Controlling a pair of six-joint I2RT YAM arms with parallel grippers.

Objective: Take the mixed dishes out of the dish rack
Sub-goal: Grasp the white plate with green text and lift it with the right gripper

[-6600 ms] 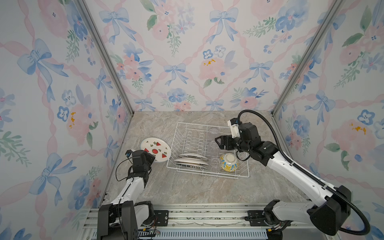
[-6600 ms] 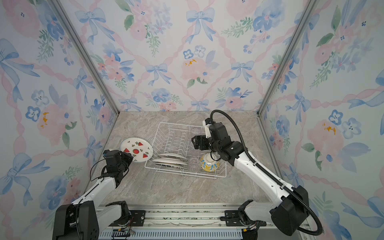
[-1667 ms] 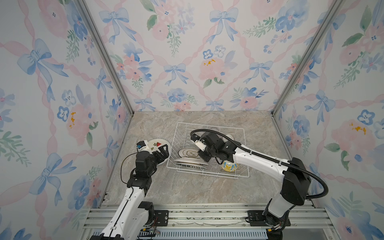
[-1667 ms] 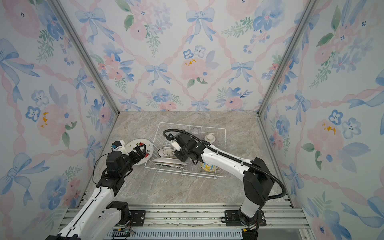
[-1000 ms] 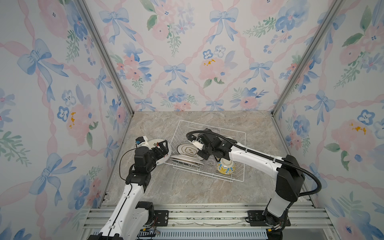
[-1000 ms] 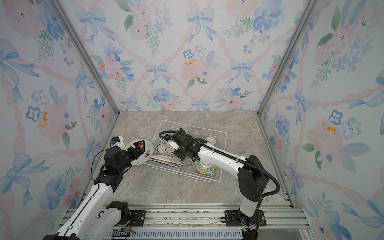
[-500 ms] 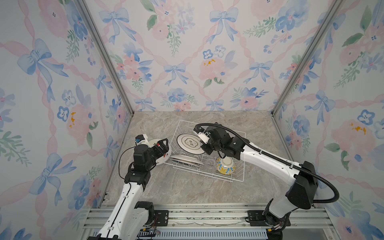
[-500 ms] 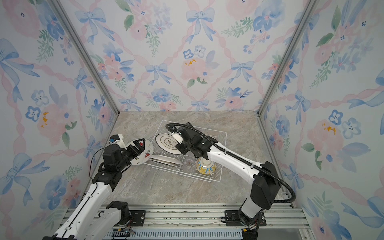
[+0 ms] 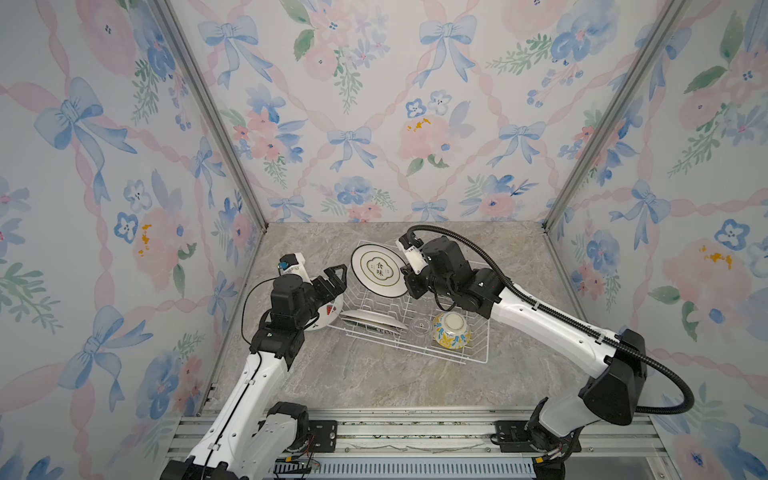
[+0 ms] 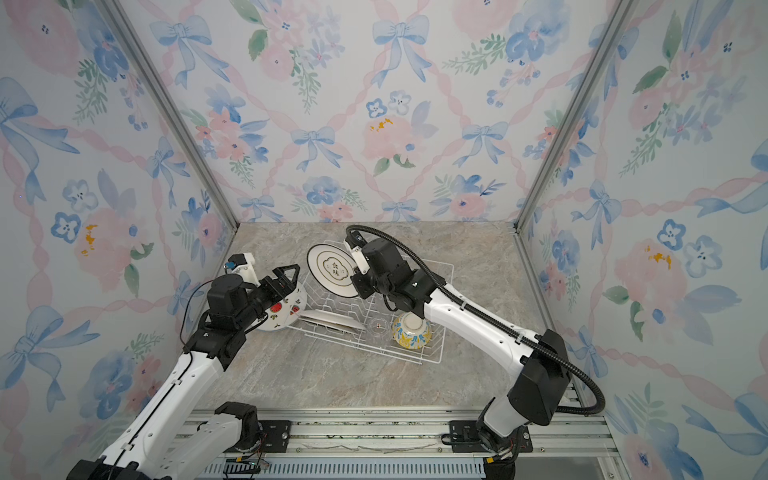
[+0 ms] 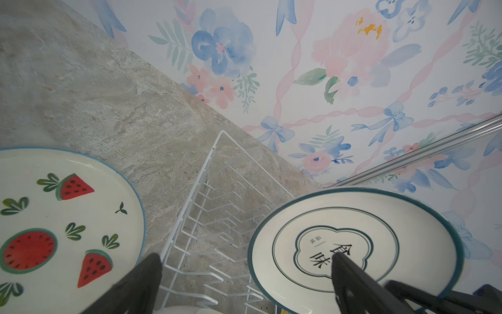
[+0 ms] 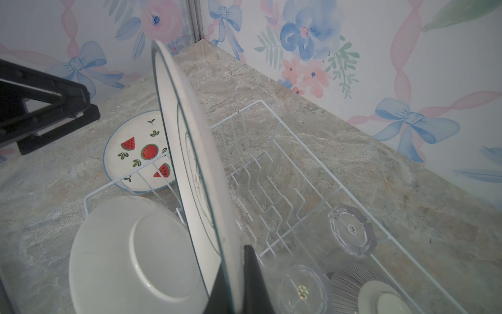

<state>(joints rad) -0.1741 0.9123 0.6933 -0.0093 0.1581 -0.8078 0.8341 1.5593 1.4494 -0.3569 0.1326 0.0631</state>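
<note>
At the far left, the left pincer (image 9: 331,279) hangs above the desk (image 9: 365,382) with its jaws wide apart and nothing between them. It points toward the rack. Under it, the watermelon plate (image 10: 282,312) lies flat on the desk, just beside the left end of the dish rack (image 9: 473,345). In the left wrist view one finger (image 11: 141,277) shows over that plate's edge and the other shows in front of the lifted plate. Whether either one touches cannot be told from that view, though both top views show a gap between the left pincer and the lifted plate.

The rack is a white wire basket that sits askew on the desk. At its near left end plates stand tilted on edge in the slots, one behind another.

Above the left back part of the rack, the character plate (image 9: 379,270) is held in the air, clear of the slots. It stands on edge with its printed face turned toward the left pincer. The right pincer (image 9: 406,277) is clamped on the plate's right rim, with one finger on each face.

Further right in the rack, a clear glass cup (image 9: 422,326) stands just beside the yellow-blue floral bowl (image 9: 451,330), which rests foot up against the near wall. The right wrist view shows a second glass cup (image 12: 350,231) and a striped bowl (image 12: 350,285), also foot up, inside the rack.
</note>
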